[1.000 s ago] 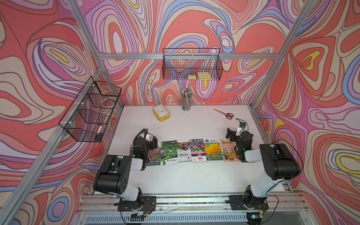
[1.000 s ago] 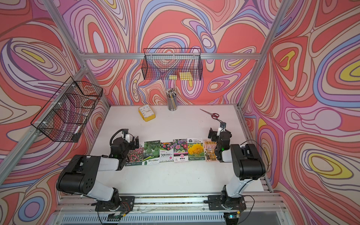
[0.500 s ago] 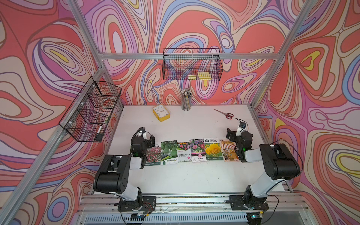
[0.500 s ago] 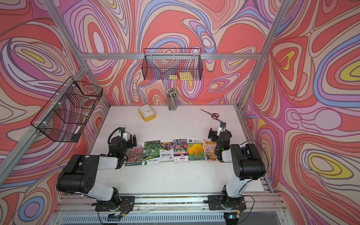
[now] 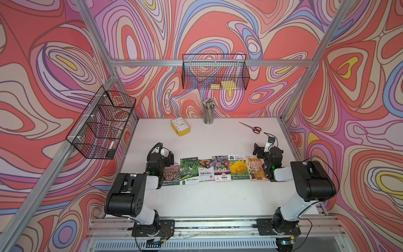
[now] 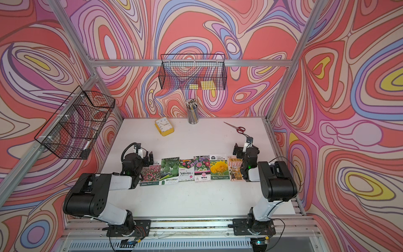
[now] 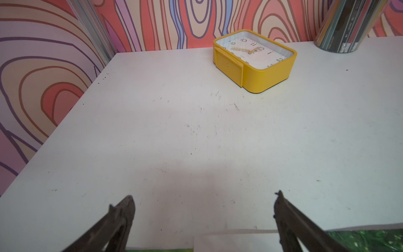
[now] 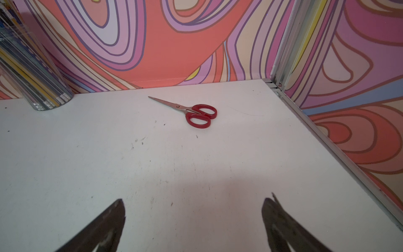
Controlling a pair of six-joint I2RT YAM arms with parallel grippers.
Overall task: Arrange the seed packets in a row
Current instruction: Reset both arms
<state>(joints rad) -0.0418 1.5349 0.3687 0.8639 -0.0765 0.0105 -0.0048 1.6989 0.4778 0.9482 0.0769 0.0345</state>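
Flanking the row of seed packets (image 5: 221, 168), my left gripper (image 7: 204, 196) and right gripper (image 8: 196, 198) stand fully spread, holding nothing.

Bare table (image 5: 218, 144) beyond seed packets (image 5: 222, 168), clock (image 5: 180, 128), pencil cup (image 5: 208, 114), scissors (image 5: 255, 129) lining far edge, bare strip nearside

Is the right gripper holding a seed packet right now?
No, the right gripper is open above bare table with nothing between its jaws.
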